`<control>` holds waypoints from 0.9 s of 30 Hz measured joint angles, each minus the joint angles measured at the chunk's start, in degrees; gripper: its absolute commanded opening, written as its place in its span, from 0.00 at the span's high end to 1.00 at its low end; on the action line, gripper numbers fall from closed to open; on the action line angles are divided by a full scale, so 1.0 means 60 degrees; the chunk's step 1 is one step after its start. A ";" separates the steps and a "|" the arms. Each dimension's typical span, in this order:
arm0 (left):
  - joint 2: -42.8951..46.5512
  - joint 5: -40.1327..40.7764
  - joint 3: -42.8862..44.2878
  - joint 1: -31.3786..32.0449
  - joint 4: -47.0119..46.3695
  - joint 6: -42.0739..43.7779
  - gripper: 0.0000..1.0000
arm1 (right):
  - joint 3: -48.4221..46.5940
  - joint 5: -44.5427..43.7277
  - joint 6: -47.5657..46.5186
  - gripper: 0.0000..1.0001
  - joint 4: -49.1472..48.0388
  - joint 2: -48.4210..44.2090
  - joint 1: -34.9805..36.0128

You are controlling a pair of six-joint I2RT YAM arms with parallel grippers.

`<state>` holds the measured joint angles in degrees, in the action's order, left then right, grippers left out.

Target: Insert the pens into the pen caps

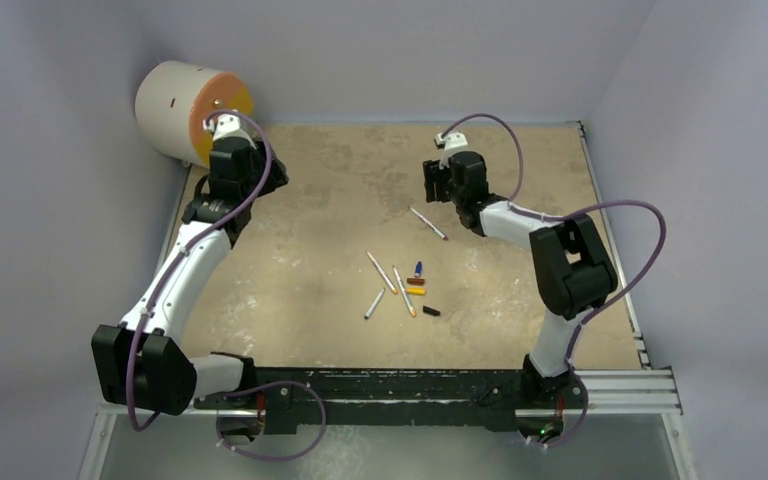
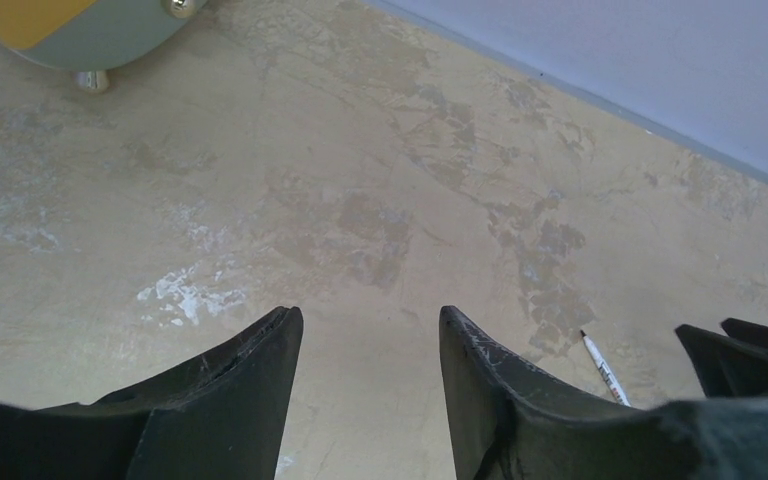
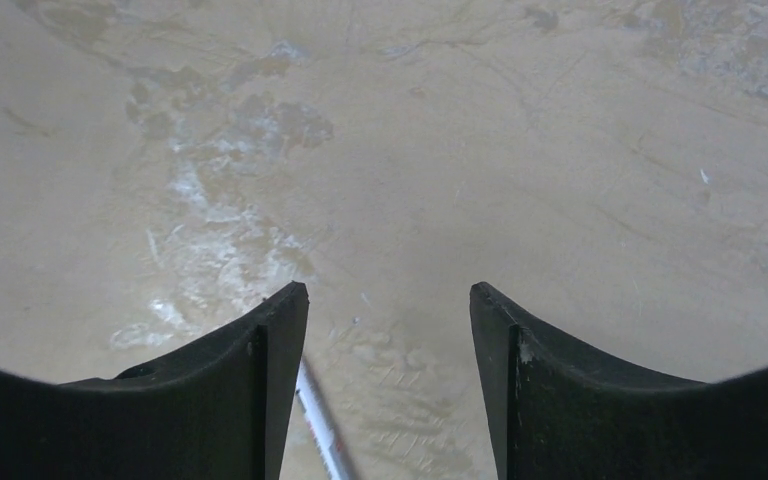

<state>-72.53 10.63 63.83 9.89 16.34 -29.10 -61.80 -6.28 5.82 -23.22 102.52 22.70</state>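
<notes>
Four thin white pens lie on the tan table (image 1: 320,240): one (image 1: 428,223) apart, just in front of my right gripper (image 1: 430,185), and three (image 1: 381,271) (image 1: 403,291) (image 1: 374,304) near the middle. Beside those three lie the pen caps: blue (image 1: 418,268), red-brown (image 1: 416,282), yellow-orange (image 1: 416,291) and black (image 1: 431,311). The right gripper (image 3: 390,290) hangs open and empty, with the lone pen (image 3: 318,415) on the table partly under its left finger. My left gripper (image 2: 370,315) stands open over bare table at the far left (image 1: 270,178), holding nothing. The lone pen (image 2: 600,365) shows past its right finger.
A white drum with an orange face (image 1: 190,110) lies at the back left corner, close behind the left gripper; its edge (image 2: 50,20) shows in the left wrist view. Pale walls close the table at the back and sides. A black rail (image 1: 410,385) runs along the near edge.
</notes>
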 measured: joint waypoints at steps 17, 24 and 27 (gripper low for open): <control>-0.0091 0.0306 -0.0229 0.0000 -0.0138 -0.0295 0.49 | -0.0331 0.1566 -0.1096 0.43 -0.0404 0.1512 -0.0098; -0.0178 0.0299 -0.0229 0.0000 -0.0138 -0.0310 0.52 | 0.0565 0.1727 -0.1300 0.40 -0.0426 0.1504 -0.0040; -0.0262 0.0299 -0.0229 0.0000 -0.0135 -0.0313 0.52 | 0.0696 0.1727 -0.1410 0.39 -0.0455 0.1410 -0.0015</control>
<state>-74.11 12.43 62.46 9.89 15.53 -30.98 -57.63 4.08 -2.63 -25.96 110.98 22.61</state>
